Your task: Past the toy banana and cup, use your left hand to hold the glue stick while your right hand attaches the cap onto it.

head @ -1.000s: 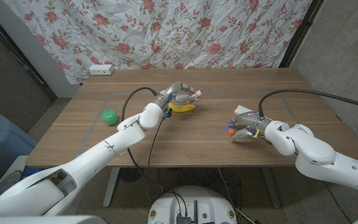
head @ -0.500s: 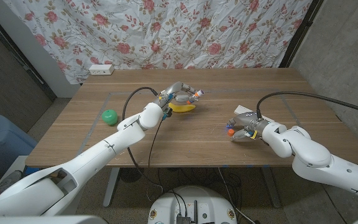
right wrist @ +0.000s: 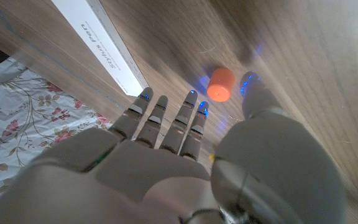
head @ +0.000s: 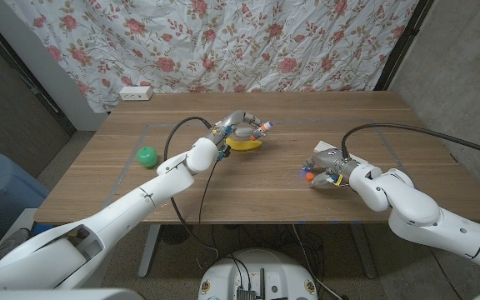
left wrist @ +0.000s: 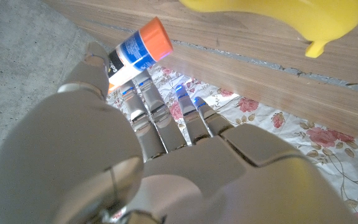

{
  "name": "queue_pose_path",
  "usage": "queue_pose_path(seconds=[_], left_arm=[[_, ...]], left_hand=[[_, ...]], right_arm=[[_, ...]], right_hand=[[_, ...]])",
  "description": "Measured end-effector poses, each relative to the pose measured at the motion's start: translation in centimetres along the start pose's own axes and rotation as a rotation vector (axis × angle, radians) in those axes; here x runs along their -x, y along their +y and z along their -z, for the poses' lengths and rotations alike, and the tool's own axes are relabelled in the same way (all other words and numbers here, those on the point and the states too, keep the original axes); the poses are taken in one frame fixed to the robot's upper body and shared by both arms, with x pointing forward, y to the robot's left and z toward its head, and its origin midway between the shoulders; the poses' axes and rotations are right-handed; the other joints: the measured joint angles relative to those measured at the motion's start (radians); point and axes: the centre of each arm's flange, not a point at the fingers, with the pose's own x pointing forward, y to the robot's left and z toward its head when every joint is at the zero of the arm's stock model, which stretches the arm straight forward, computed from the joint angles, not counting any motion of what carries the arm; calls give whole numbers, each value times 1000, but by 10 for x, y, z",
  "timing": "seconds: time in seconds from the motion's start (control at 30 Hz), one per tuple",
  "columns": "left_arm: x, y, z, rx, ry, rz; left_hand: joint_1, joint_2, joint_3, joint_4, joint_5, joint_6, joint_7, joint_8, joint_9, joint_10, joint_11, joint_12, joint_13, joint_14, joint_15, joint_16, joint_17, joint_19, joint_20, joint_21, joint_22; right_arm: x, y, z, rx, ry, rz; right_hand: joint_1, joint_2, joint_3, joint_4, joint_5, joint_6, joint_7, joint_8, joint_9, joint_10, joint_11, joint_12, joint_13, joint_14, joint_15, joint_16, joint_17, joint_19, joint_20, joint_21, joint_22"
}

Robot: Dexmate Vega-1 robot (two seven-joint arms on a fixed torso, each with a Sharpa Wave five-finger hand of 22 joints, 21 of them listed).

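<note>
My left hand [head: 238, 125] hangs just above the yellow toy banana [head: 245, 144] and pinches the glue stick [head: 262, 127], a white and blue tube with an orange end [left wrist: 139, 48], between thumb and fingers. The banana [left wrist: 278, 14] lies on the wood just below it. The green cup [head: 146, 156] stands at the table's left. The small orange cap [head: 308, 176] lies on the table in front of my right hand [head: 329, 171]. In the right wrist view the cap [right wrist: 221, 84] sits between the thumb tip and the outstretched fingers [right wrist: 166, 118], not gripped.
A flat white box [head: 327, 147] lies just behind my right hand, its long printed edge [right wrist: 101, 38] close past the fingertips. A white power strip [head: 135, 92] sits at the table's far left edge. A flowered cloth hangs behind the table.
My right forearm has crept a little toward the table's middle; the hand stays at the orange cap. The left hand and glue stick have not moved.
</note>
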Motion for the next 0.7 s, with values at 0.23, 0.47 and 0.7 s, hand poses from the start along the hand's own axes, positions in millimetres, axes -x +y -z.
queue_pose_path(seconds=[0.23,0.47,0.7], left_arm=[[0,1,1,-2,1,1],[0,2,1,-3,1,2],[0,2,1,-3,0,2]], left_hand=[[0,0,0,0,4,0,0,3,0,0,0,5,0,0,0,0,0,0,0,0,0],[0,0,0,0,4,0,0,4,0,0,0,5,-1,0,0,0,0,0,0,0,0],[0,0,0,0,4,0,0,4,0,0,0,5,-1,0,0,0,0,0,0,0,0]], right_arm=[[-1,0,-1,16,7,12],[-1,2,-2,26,9,22],[-2,4,0,32,16,39]], right_hand=[[17,-17,-11,11,0,46,-3,15,5,43,-1,0,-1,29,0,0,0,16,-9,0,0],[17,-17,-24,12,8,85,-3,27,5,88,-5,-6,-1,55,-1,7,0,28,-14,0,0],[24,-11,-39,11,15,131,-7,40,5,125,-4,-7,-5,76,-2,7,0,39,-18,0,0]])
